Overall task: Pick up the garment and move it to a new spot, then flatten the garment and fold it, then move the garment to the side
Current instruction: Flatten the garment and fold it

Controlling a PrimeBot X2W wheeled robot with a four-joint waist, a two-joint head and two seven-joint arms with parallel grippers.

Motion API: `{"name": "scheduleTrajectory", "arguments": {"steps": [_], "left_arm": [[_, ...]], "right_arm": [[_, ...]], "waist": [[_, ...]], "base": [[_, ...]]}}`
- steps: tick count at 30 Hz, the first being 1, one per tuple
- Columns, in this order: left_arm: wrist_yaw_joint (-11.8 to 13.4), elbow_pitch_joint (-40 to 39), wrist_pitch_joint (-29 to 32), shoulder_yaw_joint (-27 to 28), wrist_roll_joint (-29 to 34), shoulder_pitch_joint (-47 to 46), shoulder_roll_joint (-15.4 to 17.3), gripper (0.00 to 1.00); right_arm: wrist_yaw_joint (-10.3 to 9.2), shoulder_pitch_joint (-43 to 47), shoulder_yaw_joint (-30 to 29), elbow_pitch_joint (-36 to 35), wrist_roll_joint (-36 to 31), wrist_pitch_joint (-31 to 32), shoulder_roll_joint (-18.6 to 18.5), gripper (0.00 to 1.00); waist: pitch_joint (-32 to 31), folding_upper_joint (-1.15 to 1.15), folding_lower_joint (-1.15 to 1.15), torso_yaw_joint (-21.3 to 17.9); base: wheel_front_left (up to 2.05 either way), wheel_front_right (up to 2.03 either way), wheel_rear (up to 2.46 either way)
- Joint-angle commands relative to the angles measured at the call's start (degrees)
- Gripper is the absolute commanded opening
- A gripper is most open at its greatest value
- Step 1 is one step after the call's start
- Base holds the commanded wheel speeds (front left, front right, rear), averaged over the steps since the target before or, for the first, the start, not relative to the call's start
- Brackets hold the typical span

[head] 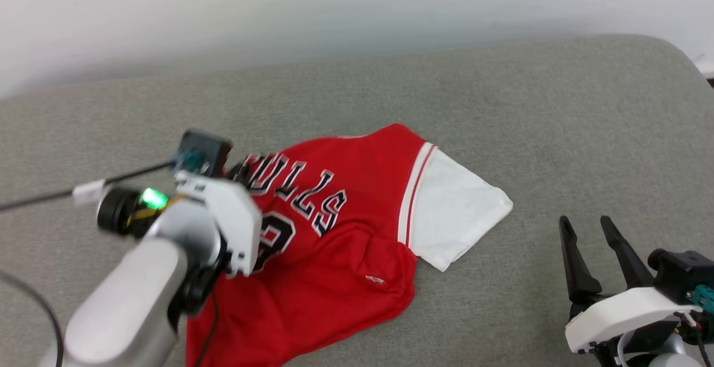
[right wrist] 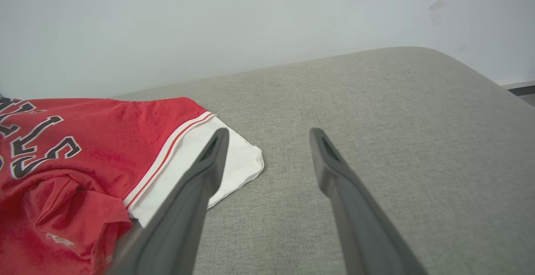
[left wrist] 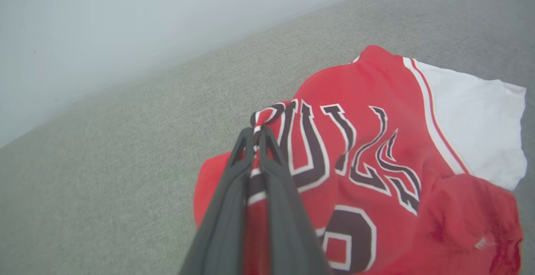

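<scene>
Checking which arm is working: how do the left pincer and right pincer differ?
The left pincer is shut; the right pincer stands wide open. The left pincer pinches the garment by its lettering; the right pincer holds nothing. The left pincer is at the garment; the right pincer is apart, over the bare grey cushion. Both have two long dark fingers.

Black white-outlined letters "ULLS" across the red garment (head: 346,244), first letter hidden, partly covered digit below, unreadable
</scene>
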Motion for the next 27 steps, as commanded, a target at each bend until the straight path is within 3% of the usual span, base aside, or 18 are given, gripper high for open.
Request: {"name": "scheduleTrajectory", "arguments": {"steps": [1, 6, 10, 11, 12, 13, 21, 27], "left_arm": [[1.2, -0.7, -0.5, 0.7, -1.2, 2.9, 0.1, 0.0], [5.2, -1.1, -1.6, 3.6, -7.4, 15.1, -0.2, 0.0], [5.3, 1.1, -3.6, 4.1, -10.7, 20.9, -2.1, 0.0], [5.0, 1.7, -4.4, 4.2, -11.2, 21.8, -2.8, 0.13], [4.7, 2.1, -5.4, 4.2, -11.2, 22.3, -3.2, 0.44], [4.5, 2.3, -6.8, 4.2, -11.1, 22.4, -3.7, 1.0], [1.3, 3.6, -21.0, 5.7, -9.0, 21.0, -7.3, 1.0], [1.5, 3.2, -31.4, 6.7, -5.5, 20.3, -8.3, 1.0]], "right_arm": [[-0.02, 0.6, -0.2, -0.3, -0.1, 0.3, 0.0, 1.0], [-0.02, 1.8, -0.3, -0.9, 0.3, 1.4, 0.0, 1.0], [-0.02, 2.2, -0.5, -1.4, 0.1, 2.2, 0.0, 1.0], [-0.02, 2.2, -0.6, -1.6, -0.1, 2.5, 0.0, 1.0], [-0.02, 2.3, -0.7, -1.8, -0.3, 2.7, 0.0, 1.0], [-0.02, 2.4, -0.8, -2.0, -0.3, 2.8, 0.0, 1.0], [-0.02, 3.2, -1.9, -3.9, -1.3, 4.6, 0.0, 1.0], [-0.02, 3.8, -2.3, -4.4, -1.1, 5.5, 0.0, 1.0]], "waist": [[-1.2, 0.0, 0.0, 1.2], [-2.5, 0.0, 0.0, 1.9], [-3.2, 0.0, 0.0, 2.2], [-3.4, 0.0, 0.0, 2.3], [-3.5, 0.0, 0.0, 2.3], [-3.7, 0.0, 0.0, 2.4], [-5.2, 0.0, 0.0, 3.7], [-6.3, 0.0, 0.0, 4.0]], "base": [[0.0, 0.0, 0.0], [0.0, 0.0, 0.0], [0.0, 0.0, 0.0], [0.0, 0.0, 0.0], [0.0, 0.0, 0.0], [0.0, 0.0, 0.0], [0.0, 0.0, 0.0], [0.0, 0.0, 0.0]]}}
